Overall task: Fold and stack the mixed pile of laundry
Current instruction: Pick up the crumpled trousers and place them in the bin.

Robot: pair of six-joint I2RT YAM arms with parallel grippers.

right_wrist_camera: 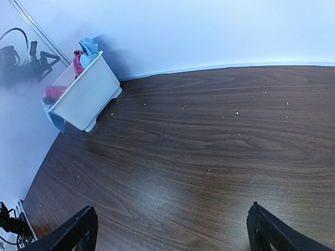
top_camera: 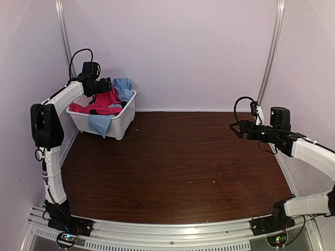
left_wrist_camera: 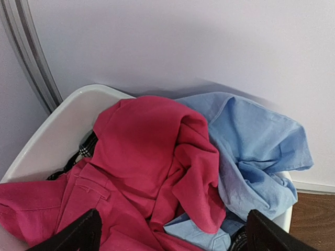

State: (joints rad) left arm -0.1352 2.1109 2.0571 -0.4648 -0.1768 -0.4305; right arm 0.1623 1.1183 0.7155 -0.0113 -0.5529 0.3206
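Laundry pile [top_camera: 107, 102] sits heaped in the white tub [top_camera: 124, 121] at the far left corner of the bench [top_camera: 178, 162]. The left pincer [top_camera: 106, 85] hovers just above it, jaws wide, holding nothing. Only its wrist view separates the layers: the pink-red cloth [left_wrist_camera: 152, 157] on top, the light blue shirt [left_wrist_camera: 256, 151] beside it, and a sliver of plaid garment [left_wrist_camera: 87, 148] by the tub's left wall. The right pincer [top_camera: 236, 128] hangs wide and empty over the bench's right side, well apart from the tub. Its own view takes the tub from outside, blue cloth draped over the rim.

Pink-red cloth [left_wrist_camera: 152, 167] heaped over blue shirt [left_wrist_camera: 256, 151] in white tub [left_wrist_camera: 57, 130]; fingers [left_wrist_camera: 78, 235] spread.
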